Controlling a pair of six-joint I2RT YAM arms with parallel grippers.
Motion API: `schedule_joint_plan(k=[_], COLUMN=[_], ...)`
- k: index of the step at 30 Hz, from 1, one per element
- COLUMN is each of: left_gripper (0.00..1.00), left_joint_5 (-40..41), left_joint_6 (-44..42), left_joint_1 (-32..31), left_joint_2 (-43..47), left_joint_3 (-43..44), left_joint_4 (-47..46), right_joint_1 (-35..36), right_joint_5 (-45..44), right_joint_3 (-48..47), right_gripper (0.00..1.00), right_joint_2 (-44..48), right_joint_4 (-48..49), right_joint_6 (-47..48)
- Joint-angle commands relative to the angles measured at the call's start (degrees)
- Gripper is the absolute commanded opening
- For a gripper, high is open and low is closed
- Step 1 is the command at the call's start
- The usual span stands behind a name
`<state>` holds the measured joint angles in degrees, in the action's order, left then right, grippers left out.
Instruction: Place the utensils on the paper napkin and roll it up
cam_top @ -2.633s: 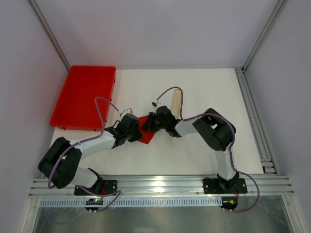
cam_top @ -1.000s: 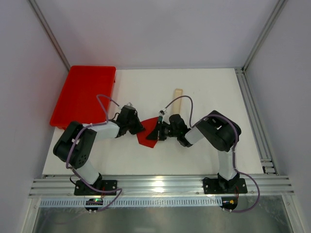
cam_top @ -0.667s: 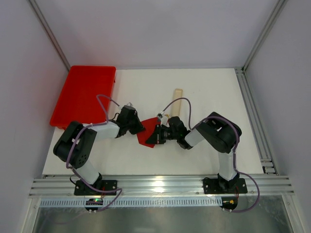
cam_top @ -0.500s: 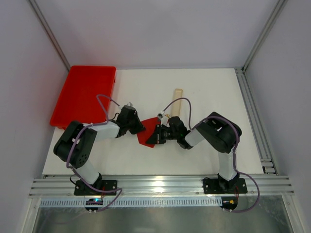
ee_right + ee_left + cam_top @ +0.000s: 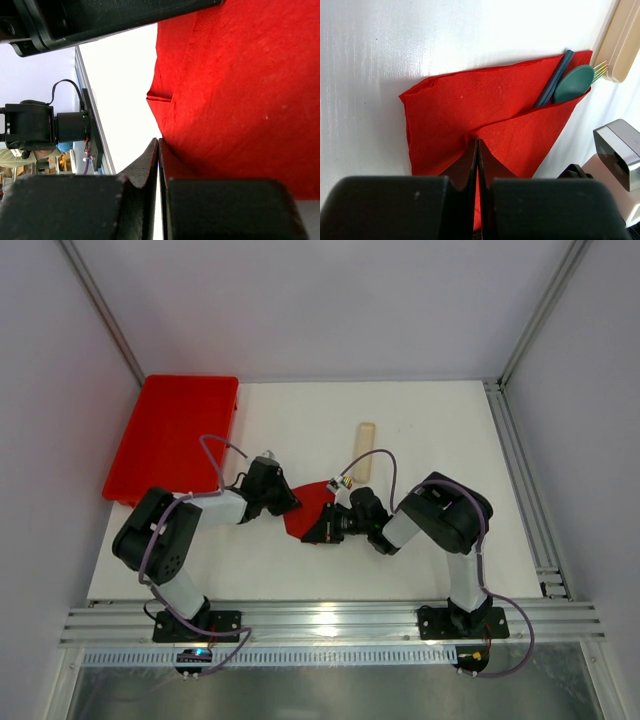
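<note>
Left gripper [image 5: 477, 146]: my fingers are pressed flat together, no gap. The tips sit on the paper napkin [image 5: 470, 112], right at a pucker where the folded flap's edge starts. Can't tell if any paper is trapped between them.

Right gripper [image 5: 158, 142]: also pressed fully together. The tips are at the napkin's edge, where red paper meets the white table [image 5: 120, 90]. Touching or just above it, can't tell. Nothing visibly pinched.

Napkin: lies on the table near the middle, between my 2 grippers. From the top camera the left gripper is on its left side and the right gripper on its near-right side. It is folded, not flat: 1 flap is laid over the rest, giving a rough triangle, with 1 crumpled edge on the side away from the utensils.

Utensils [image 5: 565, 82]: inside the fold, at the napkin corner farthest from my left fingertips. A teal spoon bowl and 2 slim dark blue sticks poke out from under the flap, lying side by side and touching. Fork tines also stick out past the spoon. The rest is hidden by the paper, so I can't count them for sure.

Beige strip [image 5: 364, 440]: flat on the table, beyond the napkin, near that utensil corner.

Tray [image 5: 170, 440]: far-left corner of the table, well apart from the napkin.
</note>
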<state>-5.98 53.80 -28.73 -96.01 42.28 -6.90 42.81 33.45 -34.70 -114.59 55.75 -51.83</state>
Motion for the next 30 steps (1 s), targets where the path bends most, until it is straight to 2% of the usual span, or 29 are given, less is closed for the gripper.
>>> schedule_joint_plan(k=[1,10,15,19,22,24,25,28,30], left_gripper=[0.0,0.0,0.0,0.0,0.0,0.0,0.0,0.0,0.0], left_joint_5=[2.29,2.64,2.11,1.76,1.76,1.59,1.41,1.14,1.14], left_joint_6=[-1.24,-1.59,-1.59,-1.68,-1.86,-1.95,-1.86,-1.68,-1.68], left_joint_1=[0.34,0.43,0.43,0.43,0.43,0.43,0.43,0.43,0.43], left_joint_2=[-2.7,-2.08,-2.17,-1.99,-1.82,-1.73,-1.73,-2.08,-2.08], left_joint_3=[-1.06,-1.15,-1.15,-1.24,-1.06,-1.15,-1.32,-1.5,-1.76], left_joint_4=[3.99,4.52,4.26,4.17,4.35,4.09,3.91,3.56,3.47], right_joint_1=[0.61,0.7,1.14,1.66,1.67,1.58,1.49,1.14,0.09], right_joint_5=[-1.81,-4.27,-3.92,-4.01,-6.19,-8.39,-11.45,-16.03,-17.01], right_joint_3=[0.51,3.05,7.35,9.29,10.26,8.52,7.29,2.63,-0.8], right_gripper=[0.04,0.04,0.04,0.04,0.04,0.04,0.04,0.04,0.04], right_joint_2=[0.42,1.03,-0.55,3.04,10.67,18.29,20.78,27.56,28.89], right_joint_4=[0.77,1.46,11.72,13.95,9.05,-2.61,-11.45,-22.22,-24.97], right_joint_6=[1.12,-0.8,-4.76,-3.02,0.31,6.11,8.22,13.85,14.92])
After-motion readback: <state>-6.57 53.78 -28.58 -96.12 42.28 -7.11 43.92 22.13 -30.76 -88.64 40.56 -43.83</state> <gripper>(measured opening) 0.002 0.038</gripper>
